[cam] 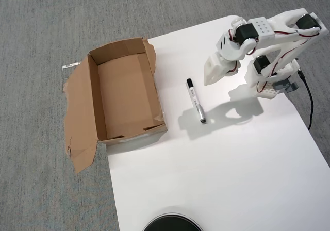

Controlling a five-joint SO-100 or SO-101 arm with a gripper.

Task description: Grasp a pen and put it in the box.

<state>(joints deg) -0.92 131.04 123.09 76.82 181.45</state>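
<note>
Overhead view: jaws [210, 75], state unclear, hover right of a light, stiff, slippery marker pen [195, 101] on the counter [216, 169]; mid-barrel looks the safest hold

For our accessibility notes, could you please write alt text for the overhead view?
A white robot arm's claw hovers just right of a pen lying on a white table. An empty, open cardboard box sits at the table's left edge, over grey carpet.
</note>
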